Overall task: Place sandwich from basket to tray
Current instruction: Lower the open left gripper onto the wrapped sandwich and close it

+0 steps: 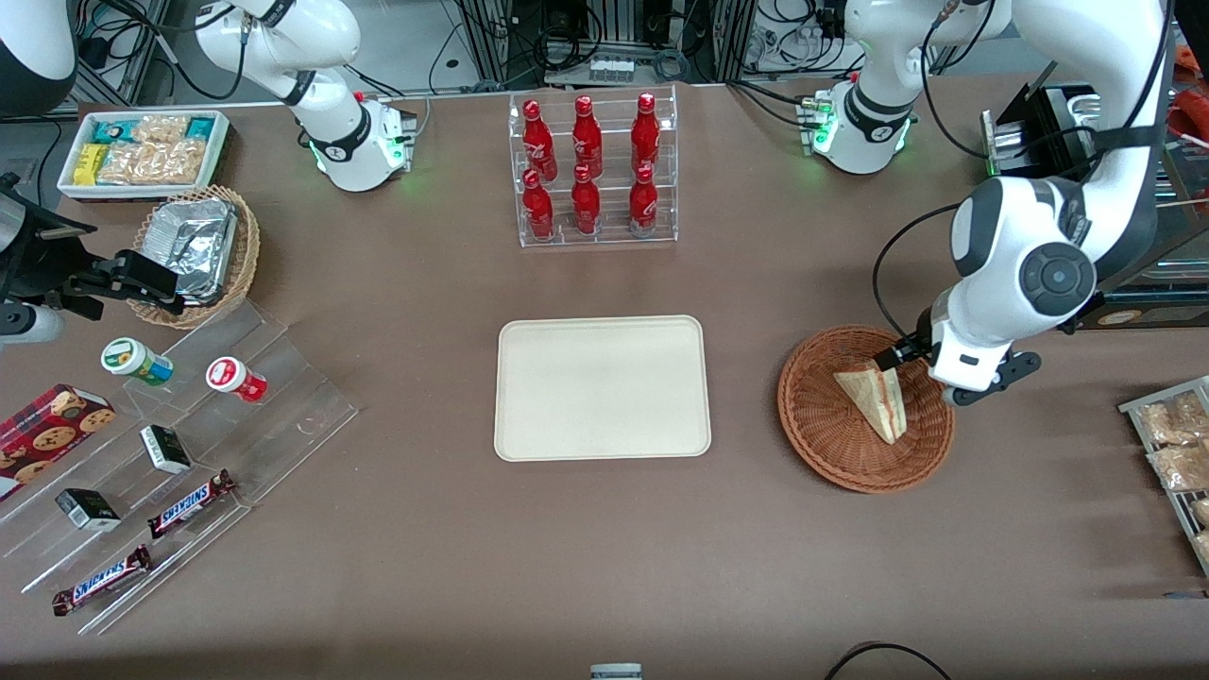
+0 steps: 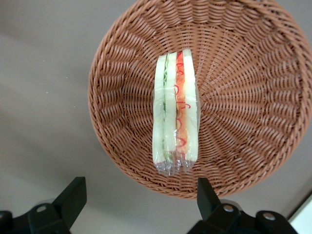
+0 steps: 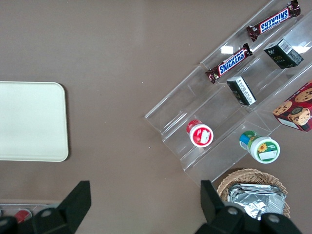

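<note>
The sandwich [image 1: 876,401] [image 2: 175,112], a plastic-wrapped wedge of white bread with red and green filling along its edge, lies in the reddish-brown wicker basket [image 1: 831,449] [image 2: 243,97]. My gripper [image 1: 930,368] [image 2: 139,187] hangs open above the basket's rim, on the side toward the working arm's end of the table. Nothing is between its fingers, and the sandwich's crimped end lies just ahead of them. The cream tray [image 1: 602,387] [image 3: 29,122] lies flat at the table's middle, beside the basket, with nothing on it.
A clear rack of red bottles [image 1: 595,170] stands farther from the front camera than the tray. Toward the parked arm's end are a tan basket of foil containers [image 1: 194,250], a white snack bin [image 1: 142,151] and an acrylic stepped shelf [image 1: 179,453]. Snack packets [image 1: 1176,444] lie at the working arm's end.
</note>
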